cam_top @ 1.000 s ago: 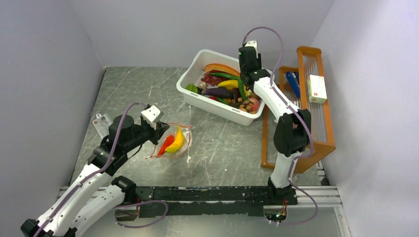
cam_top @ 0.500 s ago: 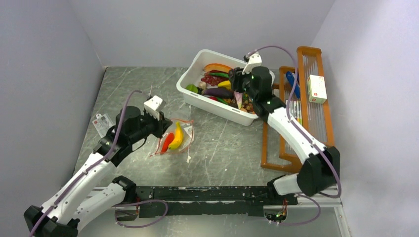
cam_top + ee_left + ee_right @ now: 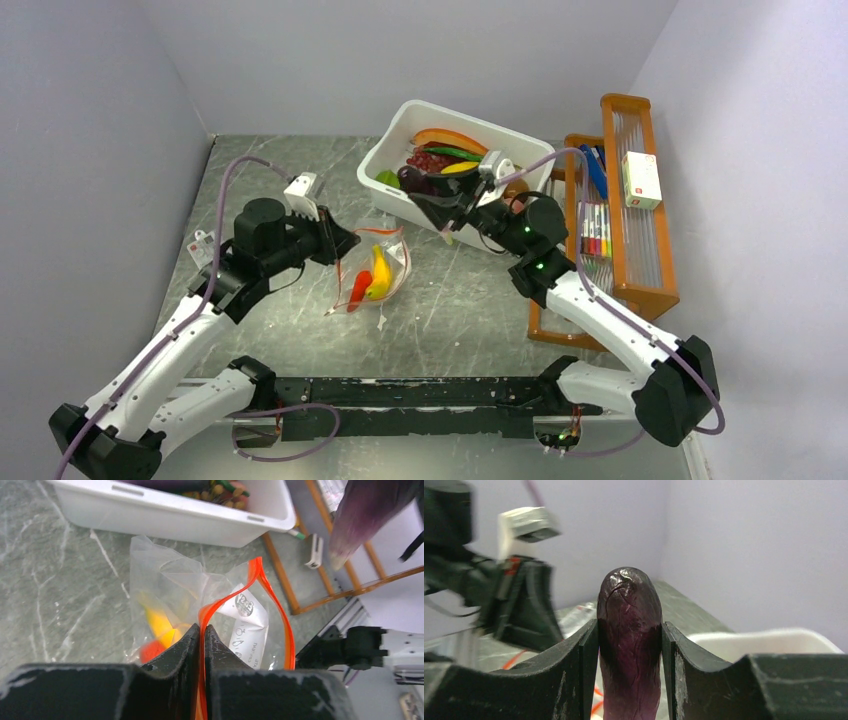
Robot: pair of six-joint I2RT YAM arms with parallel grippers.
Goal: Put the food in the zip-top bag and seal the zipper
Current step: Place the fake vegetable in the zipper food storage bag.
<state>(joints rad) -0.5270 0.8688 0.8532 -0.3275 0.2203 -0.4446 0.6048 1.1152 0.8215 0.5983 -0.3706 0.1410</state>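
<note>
Zip-top bag (image 3: 390,262) on the bench (image 3: 470,290) already holds a yellow piece (image 3: 380,275) and a red piece (image 3: 358,290); sealing remains. Clear and crinkled, its orange zipper (image 3: 260,587) gapes, one lip pinched by the left claw (image 3: 201,630). Nearby, the right claw (image 3: 629,630) grips a purple eggplant toy (image 3: 629,592); more food (image 3: 445,150) waits in the white tub (image 3: 392,208).

Purple eggplant (image 3: 629,640), orange-red zipper (image 3: 207,614), white tub (image 3: 175,522)

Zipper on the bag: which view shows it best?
Left wrist: the zipper fills the frame, gaping open, with one side pinched in the shut left gripper. Top external shows only a thin red outline. Right wrist shows blurred orange slivers at most.
</note>
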